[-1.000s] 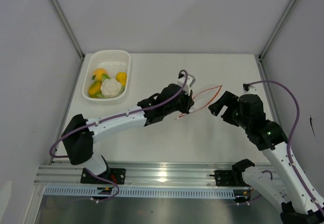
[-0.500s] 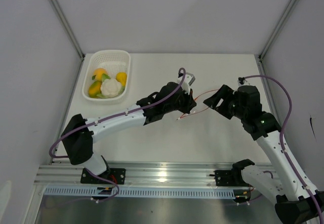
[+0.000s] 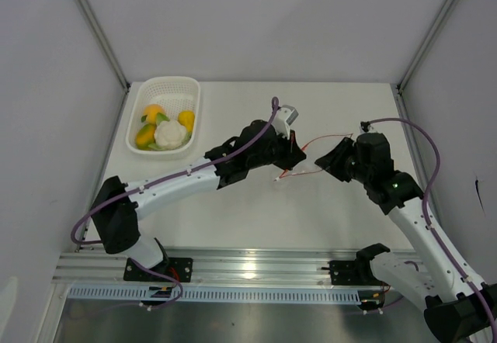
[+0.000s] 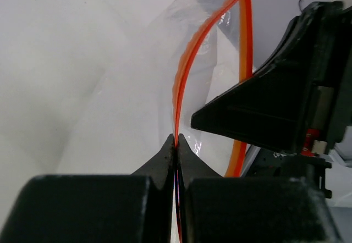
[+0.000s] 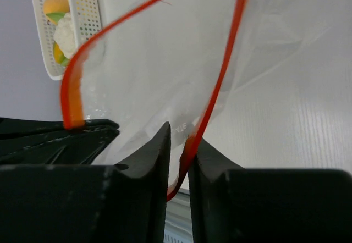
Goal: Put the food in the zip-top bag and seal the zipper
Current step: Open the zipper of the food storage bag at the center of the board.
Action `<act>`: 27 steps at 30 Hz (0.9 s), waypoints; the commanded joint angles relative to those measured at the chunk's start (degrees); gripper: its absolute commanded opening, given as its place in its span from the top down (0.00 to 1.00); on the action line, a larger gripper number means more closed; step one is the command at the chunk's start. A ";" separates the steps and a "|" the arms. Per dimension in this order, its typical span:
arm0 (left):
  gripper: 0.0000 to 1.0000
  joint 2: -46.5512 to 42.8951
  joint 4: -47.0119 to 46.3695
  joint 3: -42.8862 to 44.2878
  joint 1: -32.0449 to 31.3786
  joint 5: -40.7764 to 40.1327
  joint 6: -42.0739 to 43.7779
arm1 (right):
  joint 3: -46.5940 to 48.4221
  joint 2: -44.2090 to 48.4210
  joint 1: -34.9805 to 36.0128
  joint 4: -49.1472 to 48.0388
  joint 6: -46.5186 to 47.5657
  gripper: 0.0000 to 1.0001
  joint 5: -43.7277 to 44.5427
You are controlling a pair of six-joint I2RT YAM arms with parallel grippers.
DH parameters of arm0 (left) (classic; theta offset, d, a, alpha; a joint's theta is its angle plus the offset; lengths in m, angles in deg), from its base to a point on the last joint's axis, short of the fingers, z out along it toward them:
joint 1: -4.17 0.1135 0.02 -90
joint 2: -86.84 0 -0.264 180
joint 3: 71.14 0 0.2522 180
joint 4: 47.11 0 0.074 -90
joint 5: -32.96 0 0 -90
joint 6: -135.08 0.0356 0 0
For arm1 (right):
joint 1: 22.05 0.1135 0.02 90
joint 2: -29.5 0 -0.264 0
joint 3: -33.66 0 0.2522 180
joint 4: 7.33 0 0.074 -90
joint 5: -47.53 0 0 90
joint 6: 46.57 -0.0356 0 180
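The clear zip-top bag (image 3: 314,155) hangs between my two grippers above the table's middle, its mouth spread open. My left gripper (image 4: 176,144) is shut on one side of the orange-red zipper (image 4: 190,56). My right gripper (image 5: 182,136) has its jaws narrowed round the other side of the zipper (image 5: 220,78); the strip lies against one finger and a small gap still shows beside it. The food (image 3: 163,129), orange and yellow fruit and a white cauliflower piece, lies in the white basket (image 3: 167,81) at the back left.
The white mesh basket (image 5: 82,12) stands near the left wall. Grey walls close off the table on the left, back and right. A metal rail (image 3: 248,265) with both arm bases runs along the near edge.
My right gripper moved left to the bag's mouth and narrowed its jaws round the zipper strip. The left gripper lifted slightly toward the back, still holding its side.
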 commanded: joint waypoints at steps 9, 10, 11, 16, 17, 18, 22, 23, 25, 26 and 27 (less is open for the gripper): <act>0.99 -1.94 -6.91 -2.19 2.75 6.40 -6.17 | 11.06 -3.15 -0.09 7.80 9.60 1.00 12.00; 0.99 -1.84 -7.35 -3.50 3.45 6.75 -6.61 | 13.51 -4.90 -0.09 8.60 11.79 1.00 12.35; 0.99 -1.58 -7.96 -3.69 3.80 7.01 -7.84 | 14.93 -6.22 -0.09 9.56 12.94 1.00 12.27; 0.99 1.22 -9.38 -2.38 4.95 9.21 -9.25 | 24.42 -15.27 0.17 17.12 19.18 1.00 12.27; 0.99 1.93 -9.38 -2.55 4.95 9.47 -8.82 | 27.05 -18.34 0.26 18.00 21.28 1.00 12.62; 0.97 2.54 -9.38 -2.03 5.04 10.70 -8.64 | 28.29 -19.76 0.52 19.66 22.34 1.00 12.88; 0.80 5.44 -12.44 -2.11 6.35 14.04 -8.38 | 31.64 -25.56 1.05 21.35 25.95 1.00 12.71; 0.77 5.97 -12.89 -1.93 6.62 14.83 -8.38 | 32.16 -26.36 1.14 21.09 26.48 1.00 12.71; 0.72 6.94 -13.85 -1.67 7.41 16.67 -8.11 | 32.52 -28.47 1.57 20.56 27.01 1.00 12.44; 0.72 7.82 -14.21 -1.23 7.58 17.21 -8.02 | 32.78 -29.26 1.84 20.12 27.19 1.00 12.44; 0.70 8.26 -14.56 -1.23 8.02 17.65 -7.94 | 33.57 -31.00 2.01 20.03 27.36 1.00 12.62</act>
